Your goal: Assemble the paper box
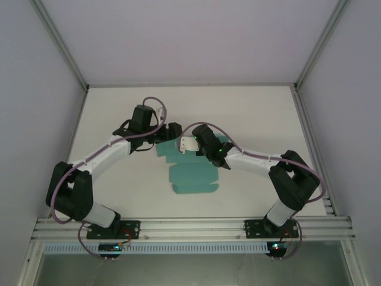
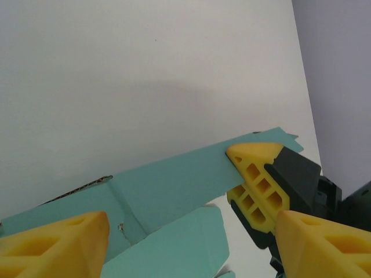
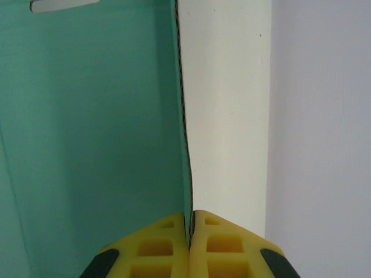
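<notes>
The paper box [image 1: 193,177] is a teal die-cut sheet lying flat mid-table, with its far flaps lifted. My right gripper [image 1: 189,143] is at the sheet's far edge. In the right wrist view its yellow fingertips [image 3: 190,229] are shut on the thin edge of an upright teal panel [image 3: 87,133]. My left gripper [image 1: 169,136] is just left of it. In the left wrist view its jaws [image 2: 191,246] stand wide apart, with a raised teal flap [image 2: 174,179] and a lower flap [image 2: 174,243] between them. The right gripper's fingers [image 2: 258,182] pinch that raised flap's end.
The white table [image 1: 238,113] stretches beyond the sheet to the back wall. Metal frame posts rise at both sides [image 1: 62,47], and an aluminium rail [image 1: 190,226] runs along the near edge by the arm bases.
</notes>
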`<state>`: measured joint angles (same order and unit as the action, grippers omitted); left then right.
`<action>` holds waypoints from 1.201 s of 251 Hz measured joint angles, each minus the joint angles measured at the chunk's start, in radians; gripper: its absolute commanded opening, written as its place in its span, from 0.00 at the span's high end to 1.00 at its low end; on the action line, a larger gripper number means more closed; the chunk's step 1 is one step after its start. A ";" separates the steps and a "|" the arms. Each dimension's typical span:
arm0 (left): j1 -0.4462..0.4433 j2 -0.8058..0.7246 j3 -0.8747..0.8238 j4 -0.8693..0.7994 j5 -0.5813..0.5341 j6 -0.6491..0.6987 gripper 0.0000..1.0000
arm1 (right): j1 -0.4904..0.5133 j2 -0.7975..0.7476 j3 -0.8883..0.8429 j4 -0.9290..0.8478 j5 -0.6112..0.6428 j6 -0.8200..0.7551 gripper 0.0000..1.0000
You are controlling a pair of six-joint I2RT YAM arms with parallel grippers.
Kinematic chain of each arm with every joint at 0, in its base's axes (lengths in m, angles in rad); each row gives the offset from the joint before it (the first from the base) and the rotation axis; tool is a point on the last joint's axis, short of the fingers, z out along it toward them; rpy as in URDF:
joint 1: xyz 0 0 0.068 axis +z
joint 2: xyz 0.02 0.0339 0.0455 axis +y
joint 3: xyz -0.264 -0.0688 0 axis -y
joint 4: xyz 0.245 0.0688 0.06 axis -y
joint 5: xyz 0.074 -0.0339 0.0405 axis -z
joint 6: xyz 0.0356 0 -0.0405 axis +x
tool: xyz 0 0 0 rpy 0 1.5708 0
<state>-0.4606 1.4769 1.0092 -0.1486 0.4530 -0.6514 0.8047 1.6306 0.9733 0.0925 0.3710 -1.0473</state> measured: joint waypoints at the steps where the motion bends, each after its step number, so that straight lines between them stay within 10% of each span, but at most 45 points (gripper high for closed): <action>1: 0.000 0.000 0.000 0.001 0.000 -0.002 0.26 | 0.000 0.000 0.000 0.000 0.000 0.000 0.99; 43: 0.000 0.016 0.000 0.014 0.003 -0.019 0.27 | -0.006 -0.001 0.000 -0.009 -0.010 0.015 0.99; 77: -0.003 0.011 0.029 -0.050 -0.039 0.009 0.00 | -0.008 -0.004 0.000 -0.009 -0.020 0.022 1.00; 199: 0.000 -0.138 0.033 -0.139 -0.117 0.041 0.00 | -0.080 -0.114 0.032 -0.163 -0.265 0.132 1.00; 301: -0.018 -0.091 -0.015 -0.111 -0.010 0.026 0.37 | -0.082 -0.112 0.039 -0.170 -0.255 0.175 1.00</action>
<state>-0.4782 1.3861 0.9939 -0.2600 0.4427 -0.6254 0.7223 1.5185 1.0122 -0.0772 0.1158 -0.8719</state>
